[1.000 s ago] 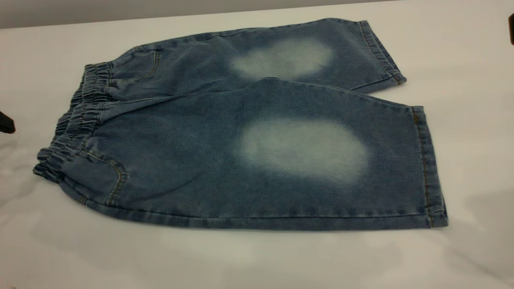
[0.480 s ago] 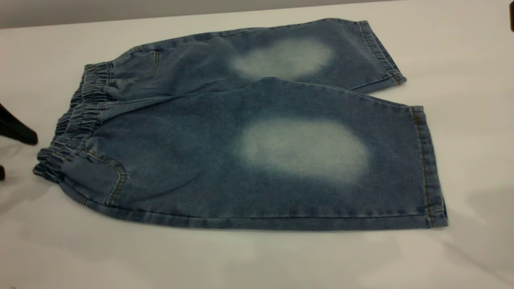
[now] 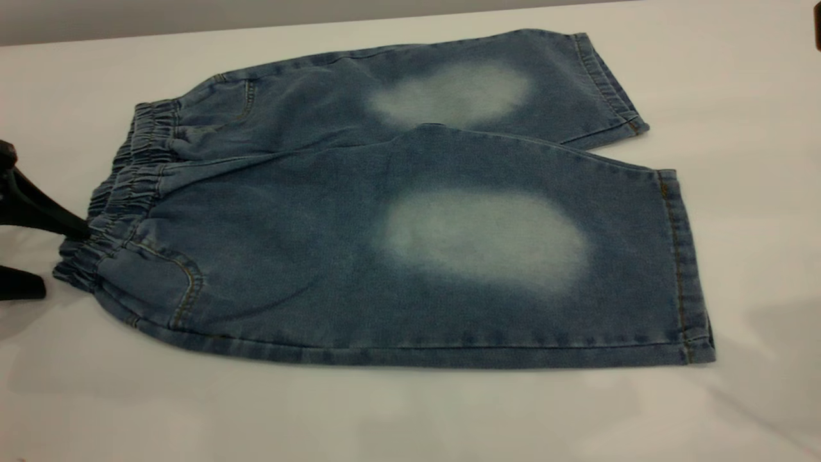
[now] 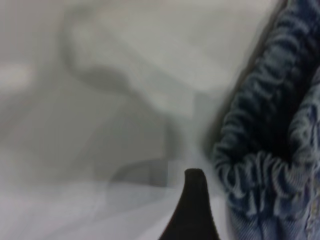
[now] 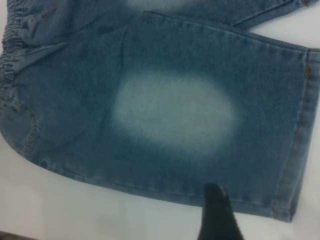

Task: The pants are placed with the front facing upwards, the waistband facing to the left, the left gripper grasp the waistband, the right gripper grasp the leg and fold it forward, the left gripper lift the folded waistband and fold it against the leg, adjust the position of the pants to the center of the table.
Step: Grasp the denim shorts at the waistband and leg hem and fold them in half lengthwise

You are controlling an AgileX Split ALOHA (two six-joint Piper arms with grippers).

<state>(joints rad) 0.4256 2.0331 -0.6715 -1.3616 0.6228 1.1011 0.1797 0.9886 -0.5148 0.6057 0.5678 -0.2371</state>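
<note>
Exterior view, change: the left gripper (image 3: 61, 260) has come in from the left edge over the last second and now reaches the waistband (image 3: 118, 205); one finger tip touches the gathered band, the other lies lower on the worktop (image 3: 410, 410) just beside the band's near corner.
Exterior view, fingers: spread, one above and one below the band's edge, nothing pinched yet.
Exterior view, pants: unmoved, flat, front up, waistband to the left, the near leg (image 3: 487, 250) with its pale oval toward the right.
Exterior view, right arm: only a dark sliver at the upper right edge, unchanged.
Left wrist view: one dark finger (image 4: 192, 210) just beside the ruched waistband (image 4: 265, 150), bare worktop (image 4: 100, 125) around; the second finger is out of view.
Right wrist view: the right gripper hangs above the near leg (image 5: 175, 115), one finger (image 5: 217, 215) over the lower seam near the hem; whether its fingers are spread I cannot tell.
Meaning: the approach is still going on; closing on the waistband is likely next, and the fold has not begun.
</note>
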